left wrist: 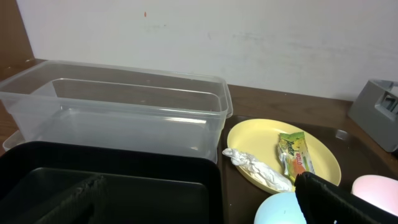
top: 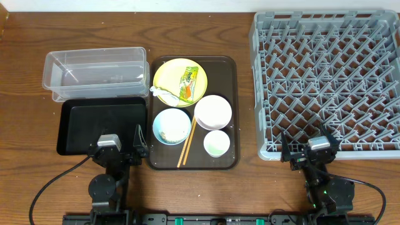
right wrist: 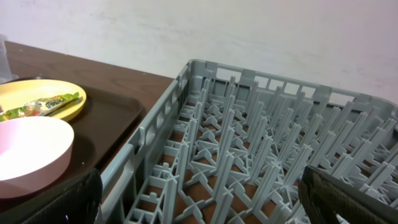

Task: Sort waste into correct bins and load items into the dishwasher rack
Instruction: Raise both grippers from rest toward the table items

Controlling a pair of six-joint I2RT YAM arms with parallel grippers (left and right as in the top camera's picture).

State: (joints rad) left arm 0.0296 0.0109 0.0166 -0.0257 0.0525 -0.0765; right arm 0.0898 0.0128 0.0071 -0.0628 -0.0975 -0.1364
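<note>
**On the tabletop, nothing sorted yet**

In the middle of the overhead frame, the brown serving tray [top: 226, 75] carried everything the task concerns. The yellow plate [top: 170, 76] bore the printed wrapper [top: 188, 83] and the crumpled white scrap [top: 164, 95]. Below it sat the blue bowl [top: 158, 122] with pale food grains [top: 167, 133] inside, the white bowl [top: 213, 111] and the small cup [top: 217, 144]. The two chopsticks [top: 187, 144] lay between the bowls.

At upper left the clear tub [top: 53, 78] held nothing, nor did the black tray [top: 100, 122] below it, and the grey rack [top: 257, 94] at right held no dishes. By that showing the job had not begun: every piece of waste and every dish was yet to be moved.

The left hand [top: 117, 140] hung at the lower edge of the black tray, the right hand [top: 306, 144] at the lower rim of the rack. Both stood fully spread, with nothing between the fingers.
</note>
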